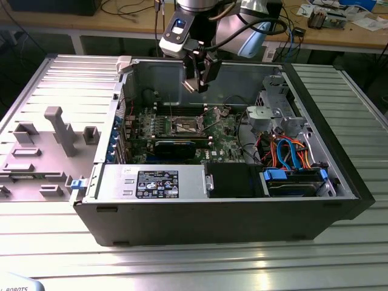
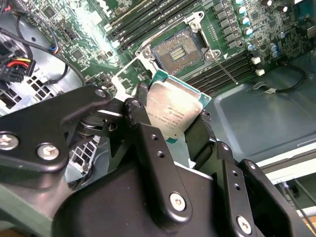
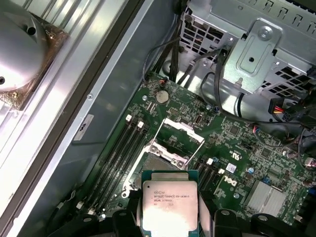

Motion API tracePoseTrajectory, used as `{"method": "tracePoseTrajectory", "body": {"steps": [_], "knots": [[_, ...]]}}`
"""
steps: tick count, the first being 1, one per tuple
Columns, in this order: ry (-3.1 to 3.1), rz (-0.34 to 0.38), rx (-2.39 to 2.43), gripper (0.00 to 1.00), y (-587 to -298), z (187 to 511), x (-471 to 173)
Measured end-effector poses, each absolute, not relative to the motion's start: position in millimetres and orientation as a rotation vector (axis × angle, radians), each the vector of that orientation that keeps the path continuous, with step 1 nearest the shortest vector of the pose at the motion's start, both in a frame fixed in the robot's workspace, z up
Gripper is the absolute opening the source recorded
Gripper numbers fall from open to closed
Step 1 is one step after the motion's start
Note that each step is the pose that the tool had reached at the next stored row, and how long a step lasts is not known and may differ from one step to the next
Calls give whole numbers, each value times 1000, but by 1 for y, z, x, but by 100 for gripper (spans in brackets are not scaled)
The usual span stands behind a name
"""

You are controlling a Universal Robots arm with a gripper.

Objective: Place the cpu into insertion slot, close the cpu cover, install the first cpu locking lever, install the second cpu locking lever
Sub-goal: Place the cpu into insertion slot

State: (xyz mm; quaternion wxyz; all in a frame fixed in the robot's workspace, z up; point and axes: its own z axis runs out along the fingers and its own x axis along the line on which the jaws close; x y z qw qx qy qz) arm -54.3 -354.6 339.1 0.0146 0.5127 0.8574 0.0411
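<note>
My gripper (image 1: 197,82) hangs inside the open computer case, above the green motherboard. It is shut on the cpu (image 2: 173,111), a flat square chip with a dull silver top, gripped by its edges between black fingers (image 2: 140,123). In the first wrist view the cpu (image 3: 169,205) sits just short of the insertion slot (image 3: 159,165) and covers part of it. The insertion slot (image 2: 178,49) lies bare, its contact field showing, and it also shows in the exterior view (image 1: 187,126). The cpu cover (image 3: 180,136), a thin silvery frame, stands swung up to the right of the slot. A thin lever (image 2: 224,74) runs alongside the slot.
Long black memory slots (image 3: 118,153) flank the socket on both sides. A black heatsink-like block (image 1: 176,148) lies in front of it, with the power supply (image 1: 151,182) nearer still. A metal drive cage (image 1: 276,115) and orange and blue cables (image 1: 285,151) fill the exterior view's right.
</note>
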Motion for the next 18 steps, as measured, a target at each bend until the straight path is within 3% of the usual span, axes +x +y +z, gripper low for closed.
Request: {"method": "tracePoseTrajectory", "body": {"steps": [18], "knots": [[2639,127,1643,54,-355,339,-54]]}}
